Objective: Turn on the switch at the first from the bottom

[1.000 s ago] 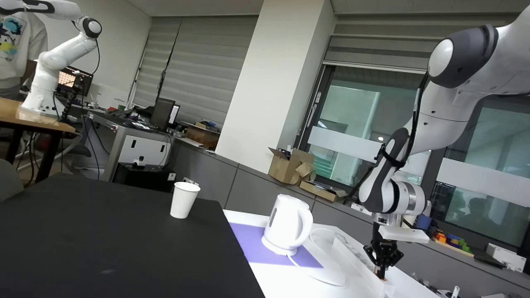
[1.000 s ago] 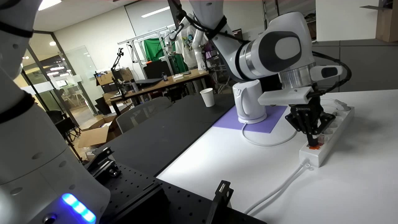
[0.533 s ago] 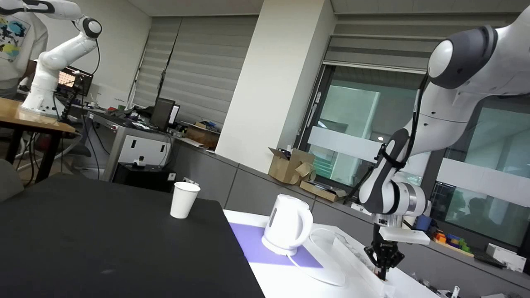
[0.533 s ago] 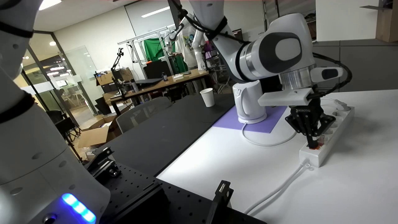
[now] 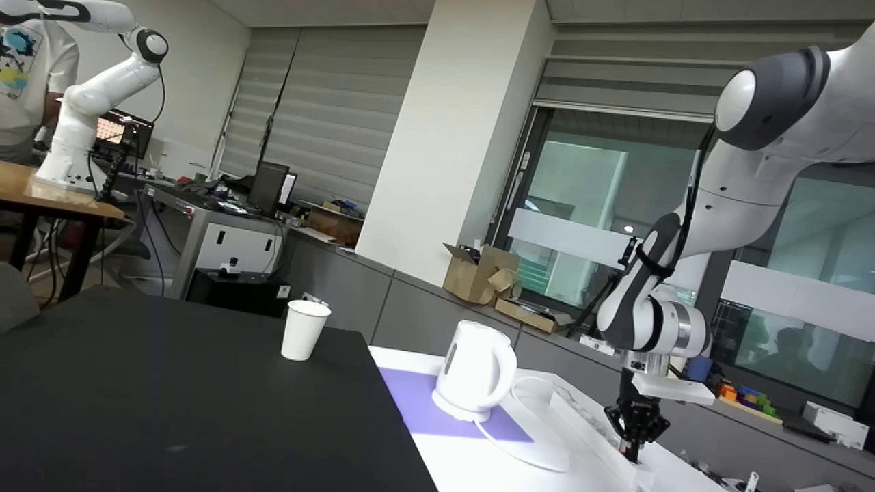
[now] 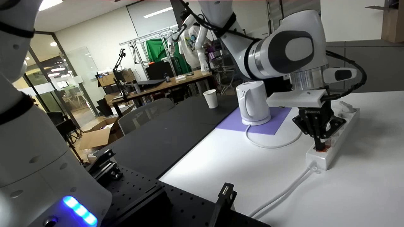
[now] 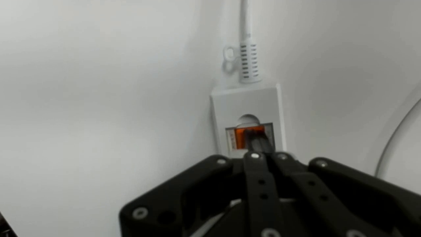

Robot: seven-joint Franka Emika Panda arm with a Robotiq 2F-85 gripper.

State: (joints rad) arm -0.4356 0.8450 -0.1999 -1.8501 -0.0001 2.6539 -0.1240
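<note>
In an exterior view, the robot's base (image 6: 47, 157) stands near on the left, a blue light (image 6: 80, 210) glowing on it. A white cord (image 6: 289, 189) comes from the near left to the near end of a power strip (image 6: 339, 138) lying on a white table (image 6: 246, 176). The orange switch (image 7: 240, 140) sits in the strip's top, close to that corded end. The gripper (image 6: 320, 148) points down at it with its fingers (image 7: 255, 171) clenched together; in the wrist view their tips cover part of the switch, and which way it is tipped cannot be told. At the strip's far end is a white plug (image 6: 346, 107). To the left and farther off, a kettle (image 6: 260, 102) stands upright on a purple mat (image 6: 279, 121). Beyond it, farther left, a paper cup (image 6: 210, 99) stands on a black table (image 6: 164, 135), with a chair (image 6: 146, 115) at that table's left edge. Farther still, a person (image 5: 20, 116) stands behind a wooden table (image 5: 20, 188), beside another robot arm (image 5: 102, 89).
</note>
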